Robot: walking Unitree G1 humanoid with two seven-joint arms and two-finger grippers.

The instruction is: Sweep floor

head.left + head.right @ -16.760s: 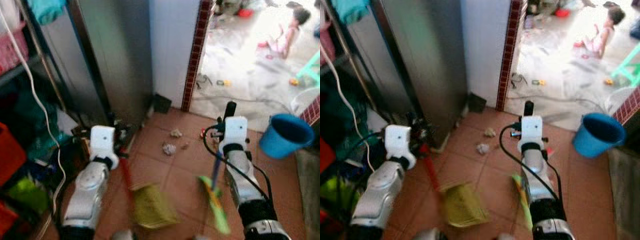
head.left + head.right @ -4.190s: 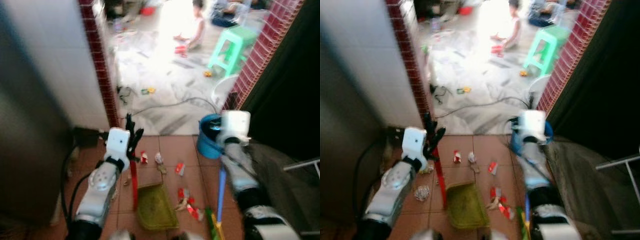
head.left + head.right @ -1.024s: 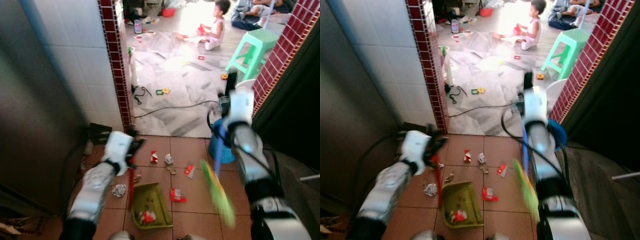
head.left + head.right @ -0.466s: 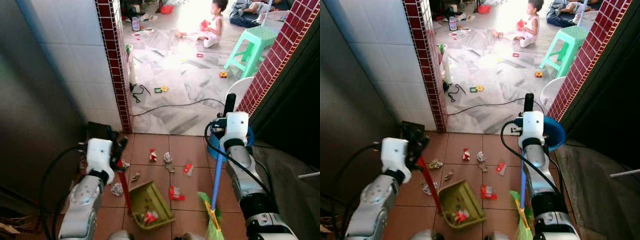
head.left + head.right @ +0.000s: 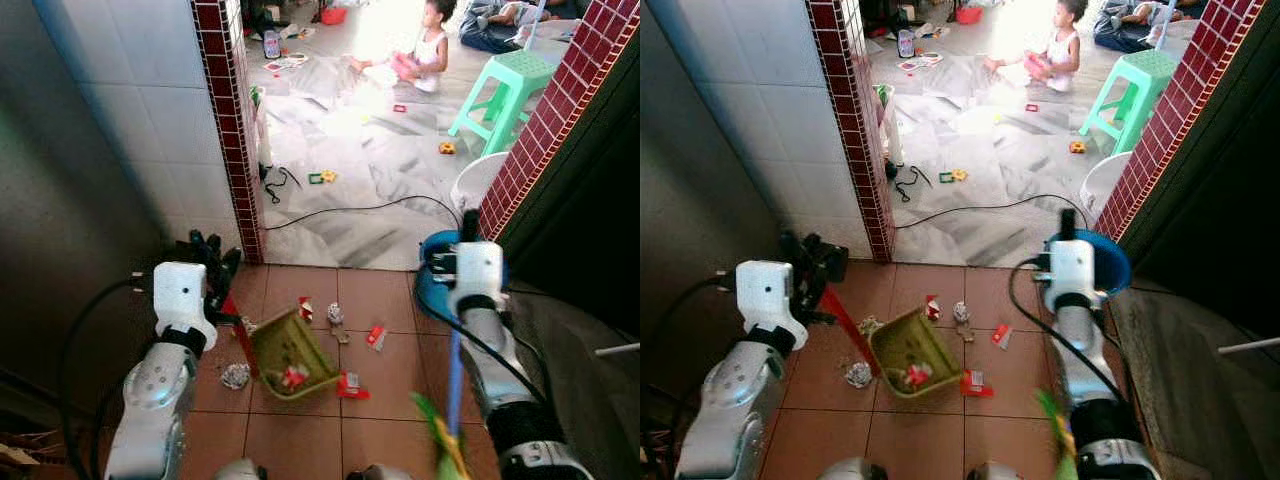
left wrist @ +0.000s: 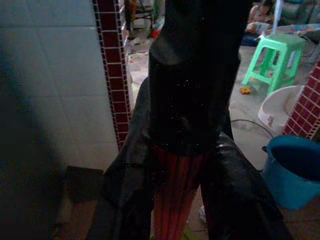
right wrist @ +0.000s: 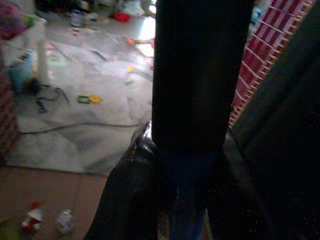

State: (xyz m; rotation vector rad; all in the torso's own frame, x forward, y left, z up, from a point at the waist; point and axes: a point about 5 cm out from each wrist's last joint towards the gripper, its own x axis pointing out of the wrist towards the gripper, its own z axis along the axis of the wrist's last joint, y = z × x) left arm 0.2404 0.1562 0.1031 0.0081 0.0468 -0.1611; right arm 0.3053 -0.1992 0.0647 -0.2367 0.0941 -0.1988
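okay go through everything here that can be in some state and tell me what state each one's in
left gripper: shut on the dustpan's red handle
dustpan: lifted and tilted, scraps inside
right gripper: shut on the broom's blue handle
broom: held, blurred green head low
blue bucket: upright, open top
floor scraps: several loose on the tiles
green stool: upright

Blurred beyond detail: green broom head [image 5: 445, 450] at the bottom edge, cut off there. Hidden behind the right arm: part of the blue bucket [image 5: 1110, 262]. Too small to identify: scraps inside the tilted green dustpan [image 5: 290, 352], red and grey litter [image 5: 352, 385] on the tiles. Cropped at the top edge: seated person [image 5: 432, 38]. Dark, indistinct: broom handle [image 7: 185, 200] between black fingers.
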